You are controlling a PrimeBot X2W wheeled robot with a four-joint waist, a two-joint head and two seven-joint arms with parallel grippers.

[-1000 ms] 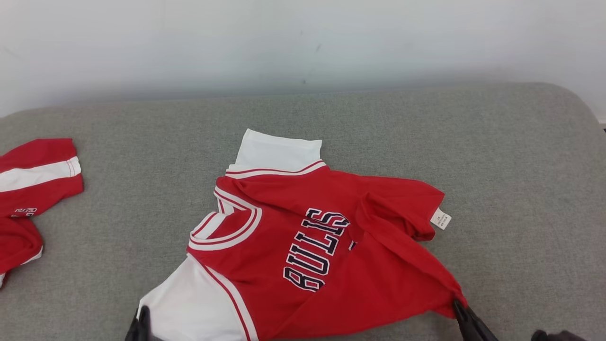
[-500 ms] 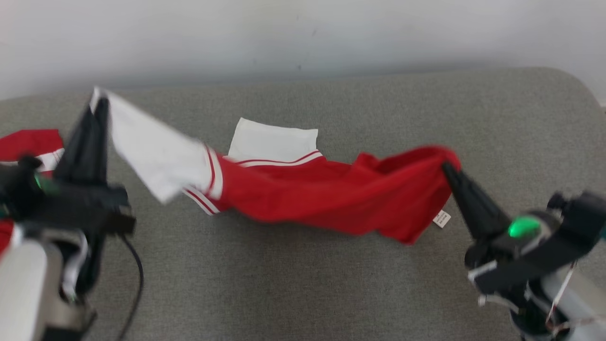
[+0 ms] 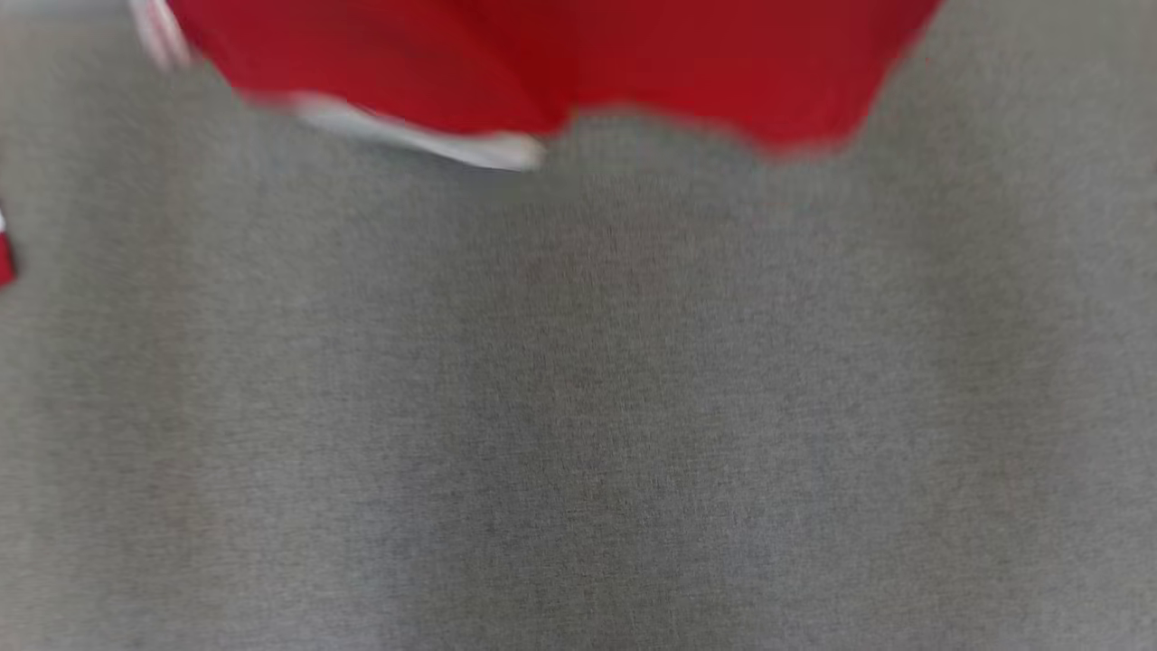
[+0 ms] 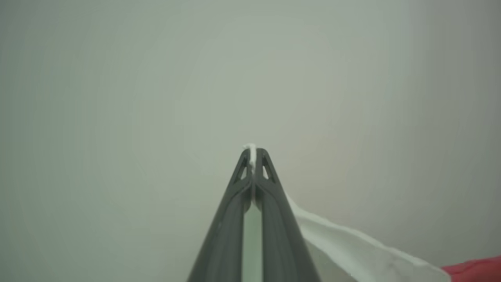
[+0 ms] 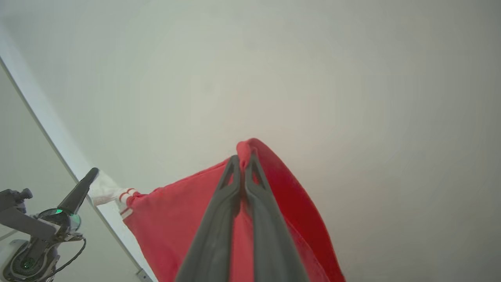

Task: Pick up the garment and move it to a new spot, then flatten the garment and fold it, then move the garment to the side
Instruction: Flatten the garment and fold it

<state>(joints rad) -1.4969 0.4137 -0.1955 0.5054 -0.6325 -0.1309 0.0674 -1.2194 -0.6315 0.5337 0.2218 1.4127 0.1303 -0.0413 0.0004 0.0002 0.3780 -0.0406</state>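
Observation:
The garment [image 3: 560, 63], a red jersey with white trim, hangs blurred across the top of the head view, lifted above the grey surface [image 3: 578, 407]. In the left wrist view my left gripper [image 4: 253, 150] is shut on a white edge of the garment [image 4: 352, 243], which trails to the lower right. In the right wrist view my right gripper [image 5: 242, 158] is shut on a red fold of the garment [image 5: 176, 219]. The left gripper [image 5: 92, 172] also appears there at the lower left, pinching the white end.
A pale wall [image 4: 156, 78] lies behind both grippers in the wrist views. A red and white scrap of another garment [image 3: 4, 253] sits at the left edge of the head view. Grey cushion fabric spreads below the lifted jersey.
Both grippers have raised the jersey from lying on the cushion to hanging stretched in the air. The head view has shifted and blurred, so the camera has moved.

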